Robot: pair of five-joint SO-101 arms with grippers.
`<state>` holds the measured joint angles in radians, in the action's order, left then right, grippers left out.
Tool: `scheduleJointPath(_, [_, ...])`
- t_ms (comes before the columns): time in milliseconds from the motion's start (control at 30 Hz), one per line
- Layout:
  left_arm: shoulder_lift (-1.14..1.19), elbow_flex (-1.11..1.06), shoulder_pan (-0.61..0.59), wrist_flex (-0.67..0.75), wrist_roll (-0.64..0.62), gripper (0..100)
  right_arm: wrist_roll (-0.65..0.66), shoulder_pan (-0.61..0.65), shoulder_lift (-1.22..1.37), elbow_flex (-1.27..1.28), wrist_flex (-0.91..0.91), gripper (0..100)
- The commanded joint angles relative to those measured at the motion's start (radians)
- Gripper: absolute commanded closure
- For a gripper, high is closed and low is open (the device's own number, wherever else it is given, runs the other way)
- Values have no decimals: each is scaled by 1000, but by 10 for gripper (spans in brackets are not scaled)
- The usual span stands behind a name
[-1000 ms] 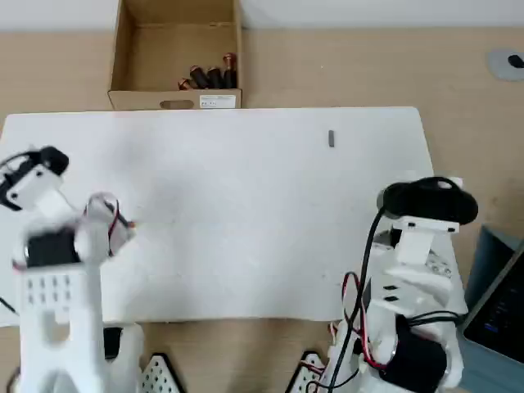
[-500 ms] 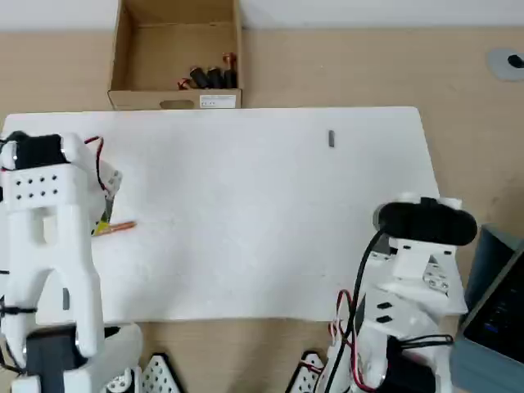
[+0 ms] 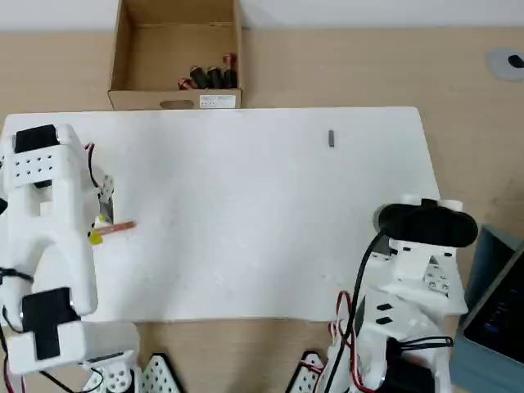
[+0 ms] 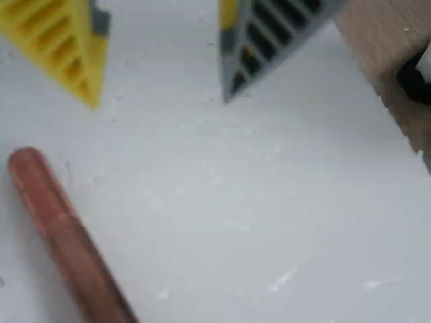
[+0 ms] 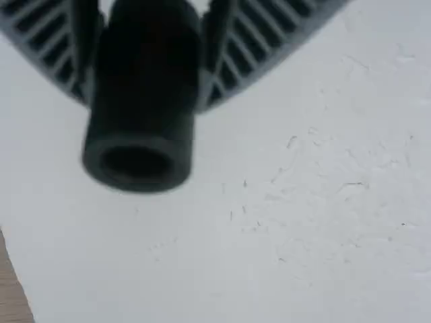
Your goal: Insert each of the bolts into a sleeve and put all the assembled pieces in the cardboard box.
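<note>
Bolt (image 4: 60, 235): copper, lying flat on white mat (image 3: 246, 205) near its left edge, just beside left gripper (image 4: 161, 60); jaws spread wide, holding nothing. Sleeve (image 5: 141, 121): black, clamped in right gripper (image 5: 145, 87), above mat close to its edge. Small dark piece (image 3: 331, 138): toward mat's far right corner, well apart from bolt. Cardboard box (image 3: 115, 57): on desk at mat's far edge; assembled pieces (image 3: 209, 76) in its near right corner.

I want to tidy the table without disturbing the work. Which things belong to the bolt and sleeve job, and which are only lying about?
For the job:
copper bolt on the white mat, near the open left claw
black sleeve in the right claw
cardboard box with finished pieces

Lying about:
grey disc
dark device
small grey bit, unclear what
</note>
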<state>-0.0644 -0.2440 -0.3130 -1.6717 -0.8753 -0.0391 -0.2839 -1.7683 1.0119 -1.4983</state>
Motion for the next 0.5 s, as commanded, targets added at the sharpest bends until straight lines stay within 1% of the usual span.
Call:
scheduleJointPath(0, [27, 15, -31, 52, -6, 857, 5, -8, -1, 2, 21, 989])
scheduleJointPath(133, [68, 15, -68, 114, 0, 857, 6, -7, 1, 5, 21, 989])
scheduleJointPath(333, [133, 21, -74, 123, 0, 857, 6, -7, 4, 7, 21, 988])
scheduleJointPath(467, [185, 17, -91, 166, -2, 857, 6, -7, 4, 7, 21, 988])
